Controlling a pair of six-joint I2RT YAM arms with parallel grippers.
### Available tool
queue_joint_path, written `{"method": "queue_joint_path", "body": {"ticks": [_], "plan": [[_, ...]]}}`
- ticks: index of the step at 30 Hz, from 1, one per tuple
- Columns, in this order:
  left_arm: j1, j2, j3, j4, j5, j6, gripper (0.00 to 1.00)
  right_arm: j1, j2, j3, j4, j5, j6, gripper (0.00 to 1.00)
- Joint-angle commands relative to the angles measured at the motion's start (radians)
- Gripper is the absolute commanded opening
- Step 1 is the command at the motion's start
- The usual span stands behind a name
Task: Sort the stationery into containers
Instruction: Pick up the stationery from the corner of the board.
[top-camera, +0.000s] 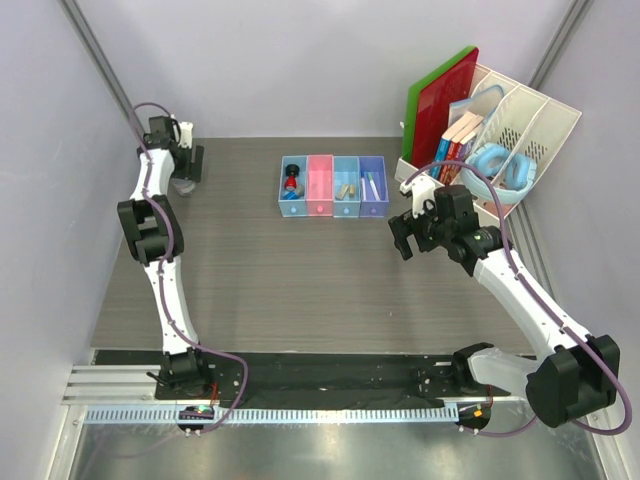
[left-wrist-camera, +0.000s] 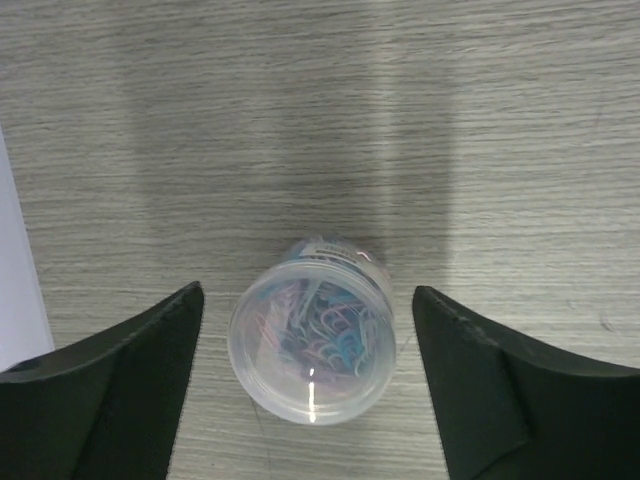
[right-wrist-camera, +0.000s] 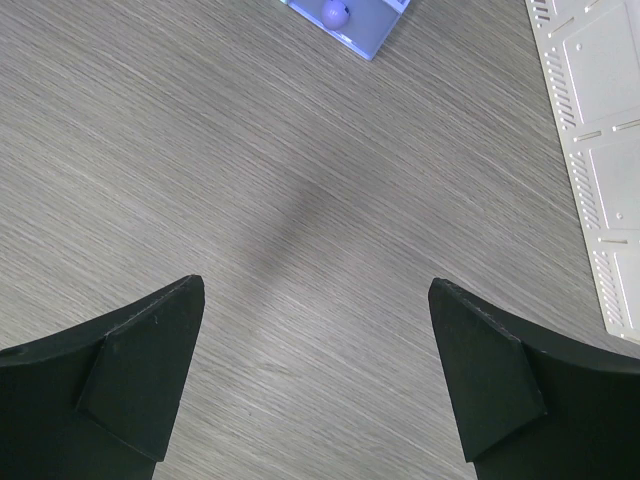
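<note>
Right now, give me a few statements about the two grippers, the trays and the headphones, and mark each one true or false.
1. The left gripper is open, its fingers either side of a clear jar of paper clips. True.
2. The right gripper is shut on a pen. False: it is open, with only bare table between its fingers.
3. Left to right in the top view, the row runs blue tray, pink tray, light blue tray, lavender tray. True.
4. The red and black item lies in the pink tray. False: it lies in the blue tray.
5. The headphones lie on the table beside the trays. False: they sit in the white file rack.
</note>
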Motion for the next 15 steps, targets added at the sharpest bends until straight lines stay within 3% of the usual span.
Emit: {"method": "queue_joint_path", "body": {"ticks": [1, 11, 14, 15], "plan": [[0.016, 0.005, 0.017, 0.034, 0.021, 0.007, 0.81, -0.003, -0.019, 0.024, 0.020, -0.011, 0.023, 1.00], [0.016, -0.001, 0.009, 0.056, 0.034, 0.024, 0.59, -0.005, -0.013, 0.033, 0.017, -0.025, 0.041, 1.00], [0.015, -0.003, 0.011, 0.048, 0.048, 0.021, 0.47, -0.005, -0.013, 0.039, 0.016, -0.022, 0.044, 1.00], [0.015, -0.004, 0.011, 0.042, 0.053, 0.021, 0.38, -0.003, -0.015, 0.043, 0.014, -0.022, 0.044, 1.00]]}}
